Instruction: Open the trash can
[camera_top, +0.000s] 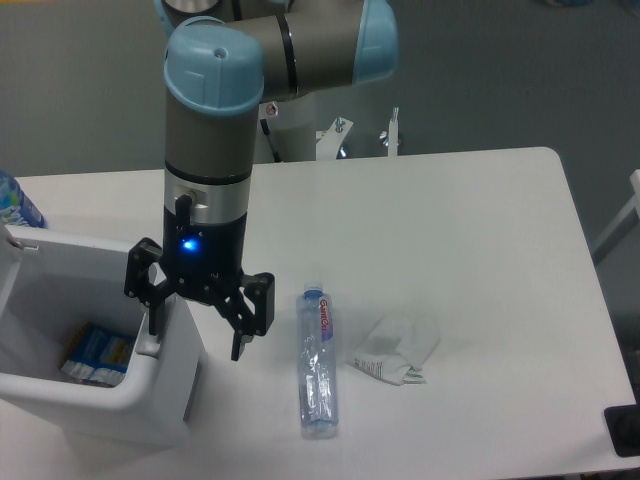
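Observation:
The trash can (150, 395) is a boxy white bin at the left front of the table. Its top stands open and I see into it; blue and yellow packets (95, 352) lie at the bottom. A white panel (12, 262) that looks like the lid stands up at its far left edge. The grey push button is hidden. My gripper (197, 335) is open and points down over the bin's right wall. One finger (153, 322) is at the rim on the inner side and the other finger (243, 335) hangs outside the wall.
A clear plastic bottle (318, 365) with a red-and-blue label lies on the white table (450, 220) right of the gripper. A crumpled white wrapper (395, 350) lies beside it. A blue bottle (15, 200) stands behind the bin. A black object (625, 430) sits at the table's front right corner.

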